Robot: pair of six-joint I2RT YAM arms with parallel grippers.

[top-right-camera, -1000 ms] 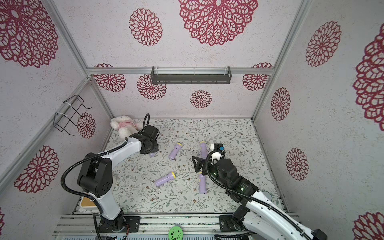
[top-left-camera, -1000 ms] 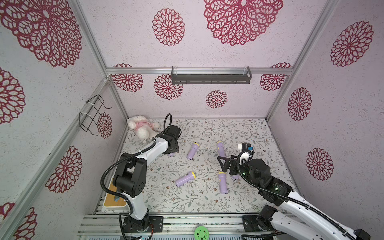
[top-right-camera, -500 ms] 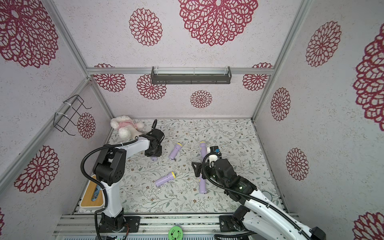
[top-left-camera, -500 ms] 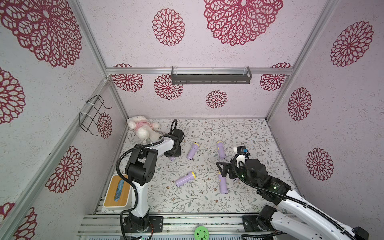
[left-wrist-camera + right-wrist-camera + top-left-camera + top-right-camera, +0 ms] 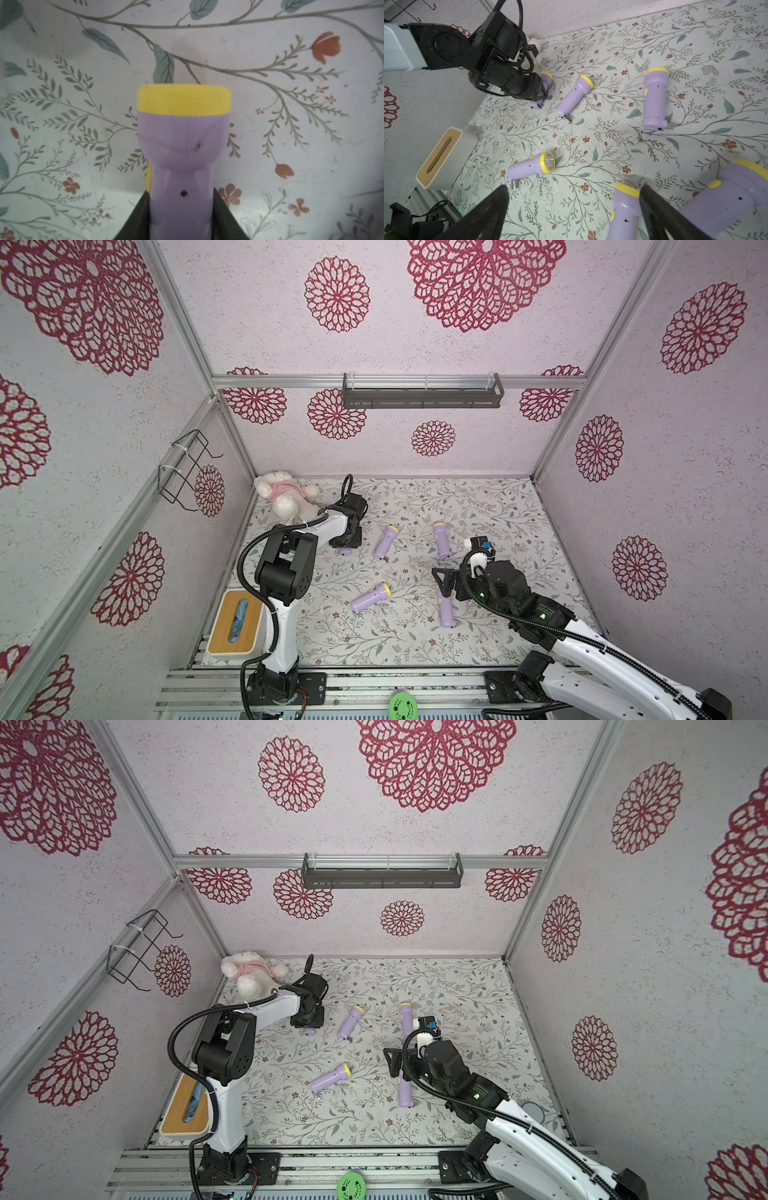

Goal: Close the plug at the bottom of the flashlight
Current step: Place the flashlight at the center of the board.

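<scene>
Jaws clamped on the purple body of a yellow-capped flashlight, the left gripper holds it low over the floral mat at the far-left of the enclosure, near a plush toy. In both top views the gripper hides nearly all of it, and only the tail of the flashlight peeks out. That bottom end shows small in the right wrist view, and whether its plug is folded in cannot be made out.

The left arm rises from the near rail, bends at the elbow and reaches to the far left, wrist turned down.

The right arm stretches from the near-right corner toward the mat's middle. The right gripper is spread wide and empty, well above a second flashlight. In the right wrist view this one lies close against one finger and is cut off by the frame.

Three loose flashlights lie between the arms. A further flashlight is cropped at the edge of the right wrist view. A tissue box sits partly behind the left arm.
</scene>
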